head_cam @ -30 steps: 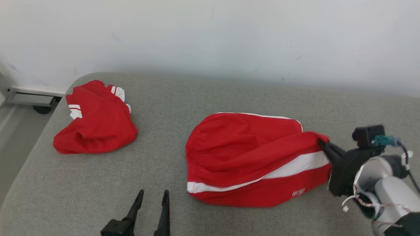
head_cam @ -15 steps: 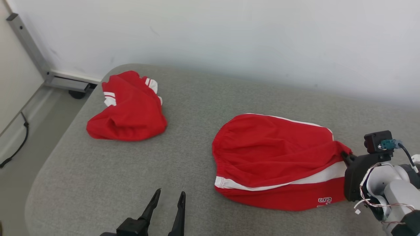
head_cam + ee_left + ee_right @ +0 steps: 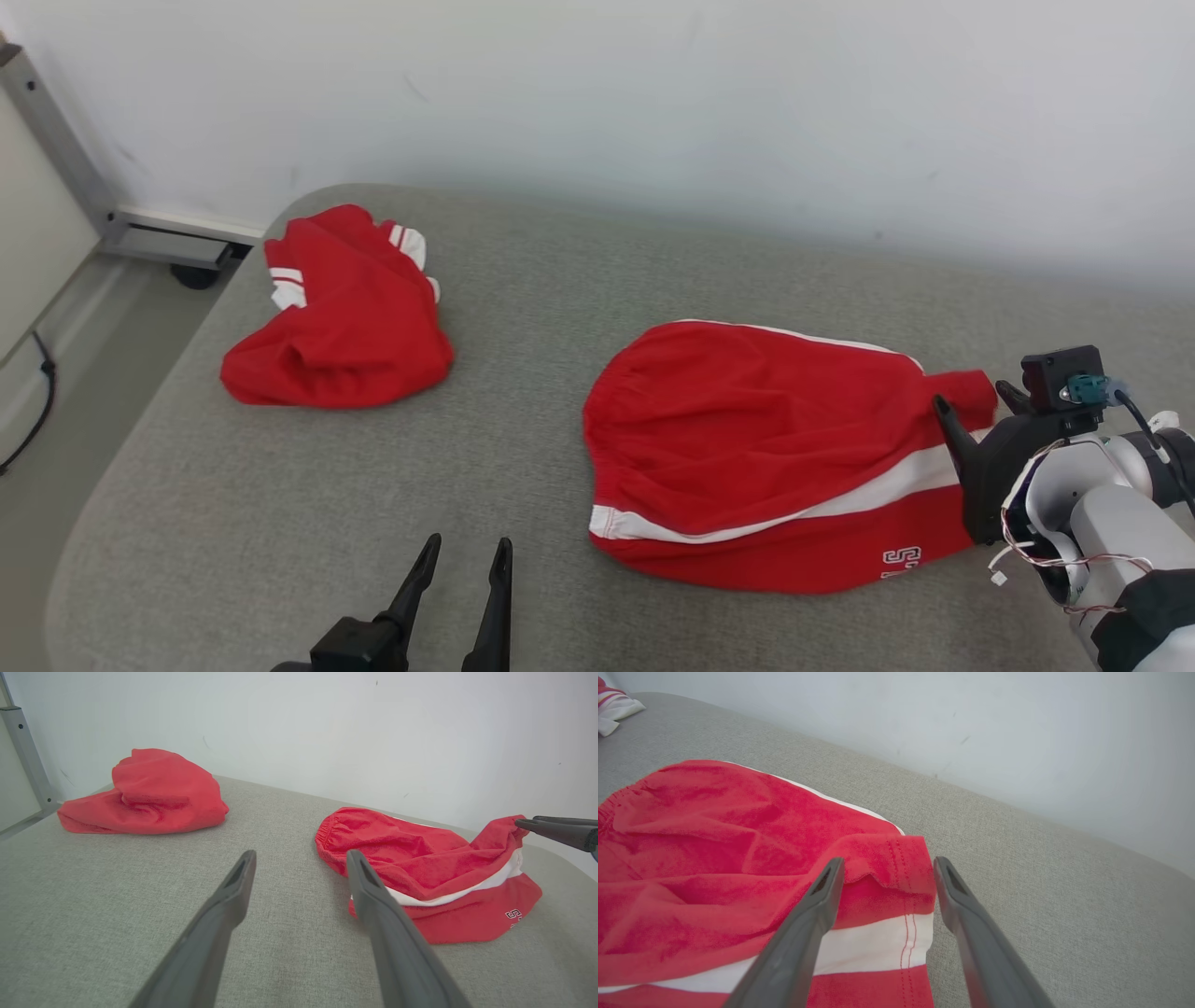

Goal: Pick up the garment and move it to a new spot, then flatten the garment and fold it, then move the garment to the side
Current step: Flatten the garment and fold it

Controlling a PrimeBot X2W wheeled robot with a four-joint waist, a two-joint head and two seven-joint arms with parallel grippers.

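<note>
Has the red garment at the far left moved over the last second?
No. The red garment sits by the same rounded corner of the grey surface; only the camera shifted.

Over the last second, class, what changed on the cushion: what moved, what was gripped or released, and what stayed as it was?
The right gripper opened its jaws and let go of the garment, whose hem corner it had pinched a second ago; that corner now sits loose between them. The other garment and the open left gripper stayed put; the head view's shift is the camera's.
</note>
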